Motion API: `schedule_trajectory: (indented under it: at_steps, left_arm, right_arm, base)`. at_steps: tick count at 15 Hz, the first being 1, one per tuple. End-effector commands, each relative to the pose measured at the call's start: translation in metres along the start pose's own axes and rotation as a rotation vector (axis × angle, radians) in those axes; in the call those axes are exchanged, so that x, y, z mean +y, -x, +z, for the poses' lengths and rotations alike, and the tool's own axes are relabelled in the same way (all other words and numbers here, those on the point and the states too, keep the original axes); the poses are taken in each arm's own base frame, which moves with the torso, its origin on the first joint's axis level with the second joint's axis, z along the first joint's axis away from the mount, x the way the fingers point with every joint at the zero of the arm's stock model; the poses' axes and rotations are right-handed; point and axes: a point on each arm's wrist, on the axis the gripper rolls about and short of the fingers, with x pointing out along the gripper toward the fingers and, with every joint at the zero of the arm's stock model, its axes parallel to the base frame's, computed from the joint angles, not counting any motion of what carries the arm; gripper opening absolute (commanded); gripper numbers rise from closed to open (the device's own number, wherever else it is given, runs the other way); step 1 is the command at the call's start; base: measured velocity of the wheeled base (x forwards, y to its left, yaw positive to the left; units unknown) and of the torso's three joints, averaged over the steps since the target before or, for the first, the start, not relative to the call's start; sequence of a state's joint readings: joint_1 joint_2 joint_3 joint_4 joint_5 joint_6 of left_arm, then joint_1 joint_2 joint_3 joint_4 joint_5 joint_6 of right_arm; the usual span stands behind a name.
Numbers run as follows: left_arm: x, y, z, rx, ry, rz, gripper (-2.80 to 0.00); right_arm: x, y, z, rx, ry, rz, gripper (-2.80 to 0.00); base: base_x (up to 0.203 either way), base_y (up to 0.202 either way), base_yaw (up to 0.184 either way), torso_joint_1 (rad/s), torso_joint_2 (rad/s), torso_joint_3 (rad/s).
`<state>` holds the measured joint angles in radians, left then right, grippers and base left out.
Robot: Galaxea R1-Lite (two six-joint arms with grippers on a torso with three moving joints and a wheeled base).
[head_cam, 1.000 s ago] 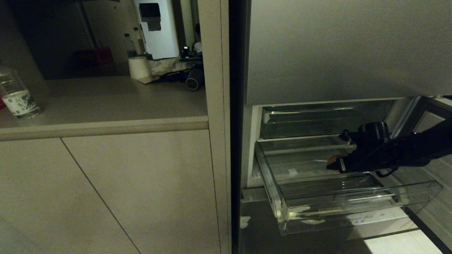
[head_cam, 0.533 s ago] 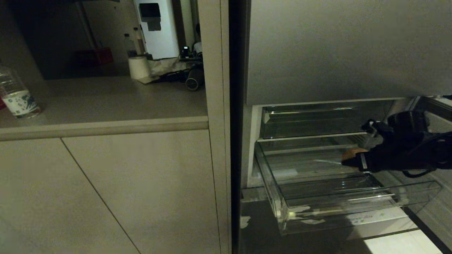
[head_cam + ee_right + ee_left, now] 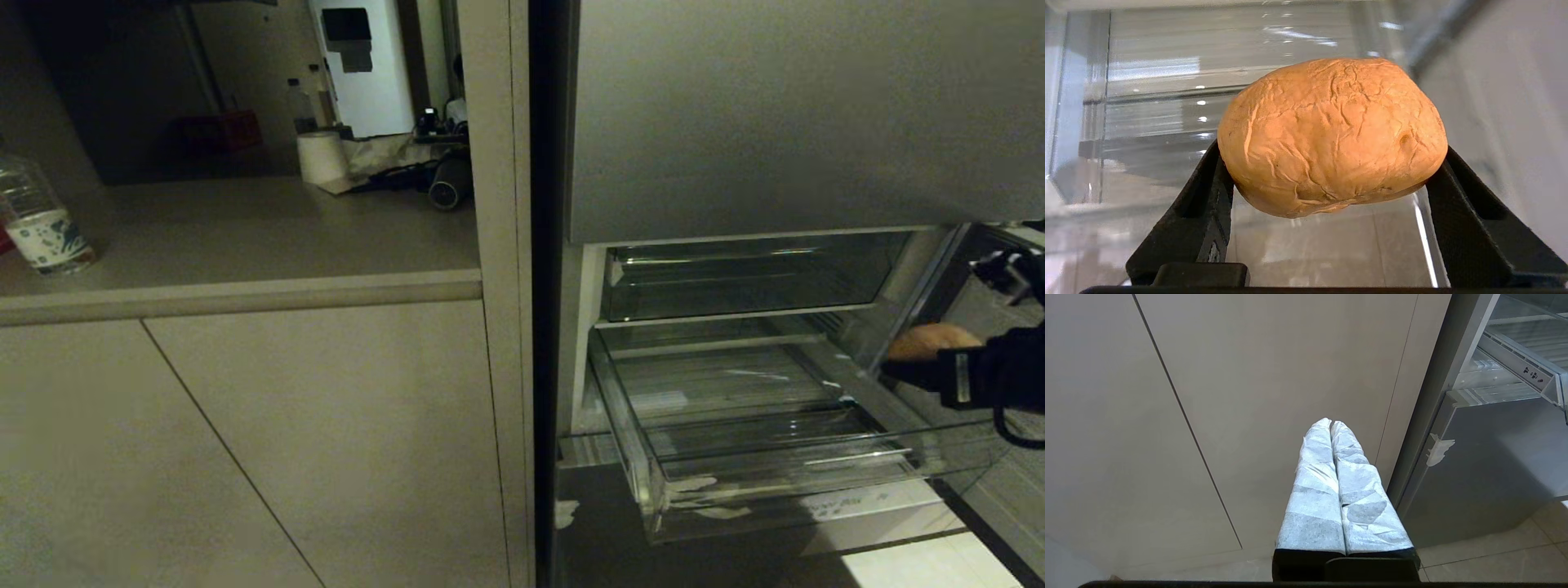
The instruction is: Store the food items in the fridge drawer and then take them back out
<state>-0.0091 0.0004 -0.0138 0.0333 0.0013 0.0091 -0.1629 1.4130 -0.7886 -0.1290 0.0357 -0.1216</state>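
While the left gripper (image 3: 1331, 424) hangs parked in front of the beige cabinet door (image 3: 1249, 396) with its two paper-wrapped fingers (image 3: 1314, 490) pressed flat together and nothing between them, the right gripper (image 3: 1331, 171) carries the work at the right edge of the head view. Its black fingers (image 3: 1208, 188) stand spread wide and are clamped on the two ends of a food item (image 3: 1333, 134), a rounded tan-brown lump with a wrinkled, cracked skin, like a potato or a bread roll. The lump sits crosswise between the fingers, filling the whole gap, its ends touching both inner faces, and it bulges above and ahead of them; its underside is clear of any surface. Seen from the head, the food item (image 3: 931, 339) shows as a pale brown mound just ahead of the dark right gripper (image 3: 918, 363), raised over the right side wall of the fridge drawer (image 3: 735, 482) rather than resting on the ribbed floor. That clear plastic drawer is pulled out below the grey steel fridge door (image 3: 775, 114), with whitish tape scraps along its front edge, and nothing lies on the part of its floor that shows. A second clear bin (image 3: 735, 278) sits pushed in above it. On the countertop (image 3: 245, 237) to the left stands a water bottle (image 3: 37, 224), well apart from both grippers.
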Motion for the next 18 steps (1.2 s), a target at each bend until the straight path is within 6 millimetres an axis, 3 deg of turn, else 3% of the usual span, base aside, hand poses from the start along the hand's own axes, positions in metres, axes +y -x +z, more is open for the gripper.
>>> schedule_trajectory:
  at_steps: [1, 4, 6, 8, 12, 18]
  left_arm:
    - [0.000, 0.000, 0.000, 0.000, 0.000, 0.000, -2.80]
    - [0.000, 0.000, 0.000, 0.000, 0.000, 0.000, -2.80]
    - [0.000, 0.000, 0.000, 0.000, 0.000, 0.000, -2.80]
    - [0.000, 0.000, 0.000, 0.000, 0.000, 0.000, -2.80]
    - [0.000, 0.000, 0.000, 0.000, 0.000, 0.000, -2.80]
    - [0.000, 0.000, 0.000, 0.000, 0.000, 0.000, -2.80]
  right_arm:
    - [0.000, 0.062, -0.008, -0.146, -0.016, -0.042, -2.80]
    - [0.004, 0.116, -0.036, -0.262, -0.035, -0.078, -2.80]
    - [0.009, 0.138, -0.064, -0.328, -0.006, -0.096, -2.80]
    - [0.013, 0.145, -0.090, -0.391, 0.032, -0.139, -2.80]
    - [0.016, 0.158, -0.117, -0.474, 0.103, -0.215, -2.80]
    - [0.019, 0.153, -0.133, -0.473, 0.113, -0.219, -2.80]
  base:
    - [0.000, 0.000, 0.000, 0.000, 0.00, 0.000]
    - [0.000, 0.000, 0.000, 0.000, 0.00, 0.000]
    - [0.000, 0.000, 0.000, 0.000, 0.00, 0.000]
    - [0.000, 0.000, 0.000, 0.000, 0.00, 0.000]
    - [0.000, 0.000, 0.000, 0.000, 0.00, 0.000]
    - [0.001, 0.003, -0.027, 0.001, 0.00, 0.002]
